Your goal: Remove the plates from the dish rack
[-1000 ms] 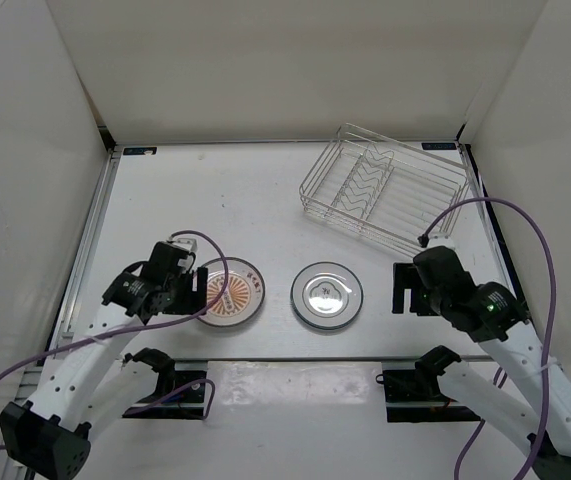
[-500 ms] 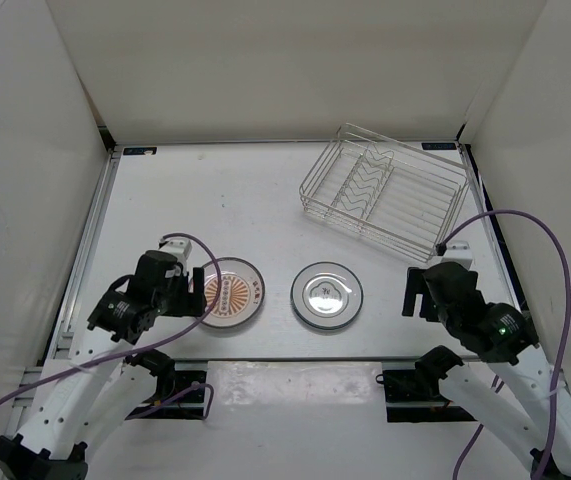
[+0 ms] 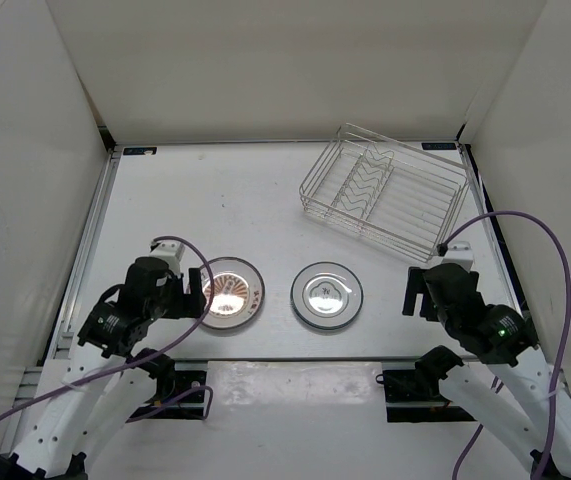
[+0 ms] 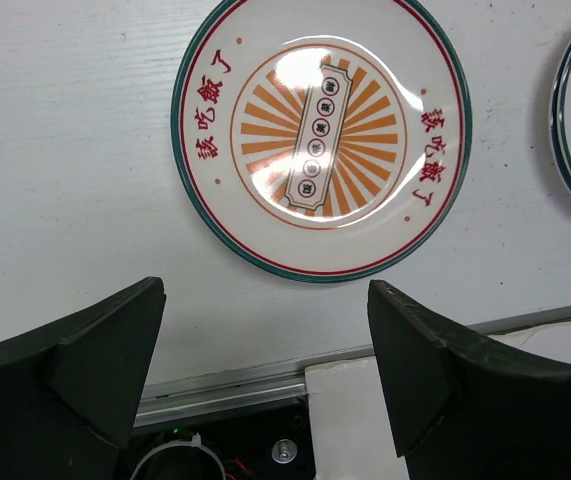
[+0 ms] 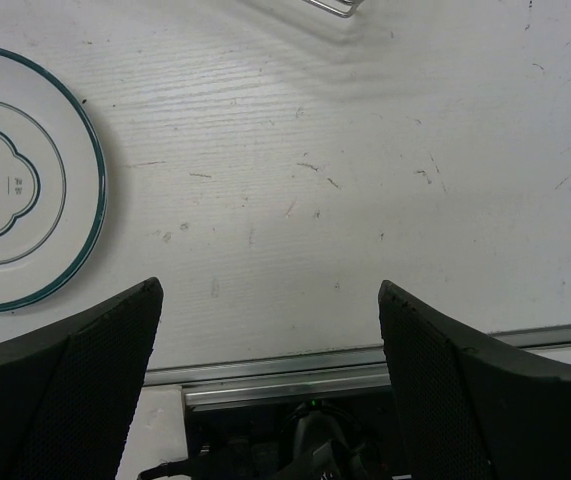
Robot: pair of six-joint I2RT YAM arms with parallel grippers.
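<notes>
Two plates lie flat on the table. The plate with the orange sunburst centre lies at the front left. The plate with ring markings lies to its right. The silver wire dish rack stands at the back right with no plates in it. My left gripper is open and empty, just near of the sunburst plate. My right gripper is open and empty over bare table to the right of the ringed plate.
White walls enclose the table on three sides. A metal rail runs along the table's near edge, with the arm bases below it. Purple cables loop beside both arms.
My left gripper has risen a little. My right gripper has drawn back a little toward the front right.
</notes>
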